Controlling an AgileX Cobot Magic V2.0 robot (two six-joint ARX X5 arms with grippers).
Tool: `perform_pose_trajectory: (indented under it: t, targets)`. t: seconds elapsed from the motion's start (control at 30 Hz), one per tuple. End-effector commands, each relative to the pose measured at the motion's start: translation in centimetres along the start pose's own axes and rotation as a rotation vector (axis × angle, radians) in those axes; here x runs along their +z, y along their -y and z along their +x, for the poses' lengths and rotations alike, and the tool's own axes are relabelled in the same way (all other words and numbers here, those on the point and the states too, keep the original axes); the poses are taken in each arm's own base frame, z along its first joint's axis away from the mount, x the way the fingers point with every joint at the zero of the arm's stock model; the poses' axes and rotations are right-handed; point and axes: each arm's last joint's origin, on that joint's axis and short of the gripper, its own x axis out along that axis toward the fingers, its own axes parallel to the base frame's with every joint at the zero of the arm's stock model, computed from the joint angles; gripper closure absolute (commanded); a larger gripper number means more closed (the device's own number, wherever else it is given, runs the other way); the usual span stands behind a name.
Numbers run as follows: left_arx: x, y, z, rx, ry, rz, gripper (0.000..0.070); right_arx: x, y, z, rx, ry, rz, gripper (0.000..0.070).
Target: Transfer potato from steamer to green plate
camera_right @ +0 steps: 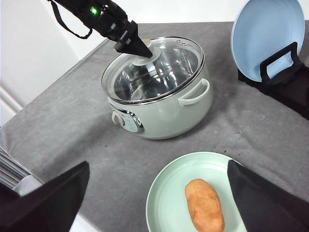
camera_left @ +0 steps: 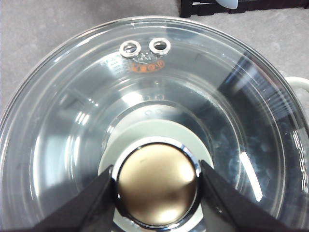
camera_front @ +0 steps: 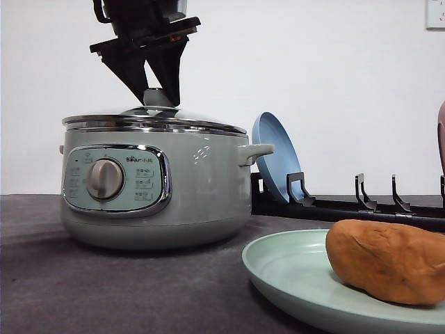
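Note:
The orange-brown potato (camera_front: 389,261) (camera_right: 204,205) lies on the green plate (camera_front: 285,268) (camera_right: 166,193) at the front right. The sage-green steamer (camera_front: 201,188) (camera_right: 164,111) stands at the left with its glass lid (camera_left: 63,121) resting on the rim. Through the glass the pot's inside looks bare metal. My left gripper (camera_front: 161,94) (camera_left: 157,188) comes down from above and is shut on the lid's knob (camera_left: 157,181), one finger on each side. My right gripper (camera_right: 158,163) hangs open above the plate, its fingers wide apart with nothing between them.
A blue plate (camera_front: 274,156) (camera_right: 265,29) stands upright in a black rack (camera_front: 348,209) (camera_right: 285,82) behind and to the right of the steamer. Grey cloth (camera_right: 72,121) covers the table, whose edge runs along the steamer's outer side.

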Motion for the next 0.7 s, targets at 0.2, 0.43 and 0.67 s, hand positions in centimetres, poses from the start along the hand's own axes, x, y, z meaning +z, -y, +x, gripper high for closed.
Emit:
perform_pose_trajectory:
  t: [0.2,0.43,0.67]
  targets:
    - [0.9,0.1,1.1,-0.006,0.035,0.014,0.07,0.3,-0.2,-0.2,0.012,0.01,0.004,0.0121]
    - [0.5,0.2,1.8,-0.019,-0.015,0.008,0.07,0.3,-0.2,-0.2,0.011,0.012,0.004,0.0121]
    - [0.4,0.0,1.7,-0.018,-0.032,0.004,0.07,0.3,-0.2,-0.2,0.011,0.012,0.004,0.0121]
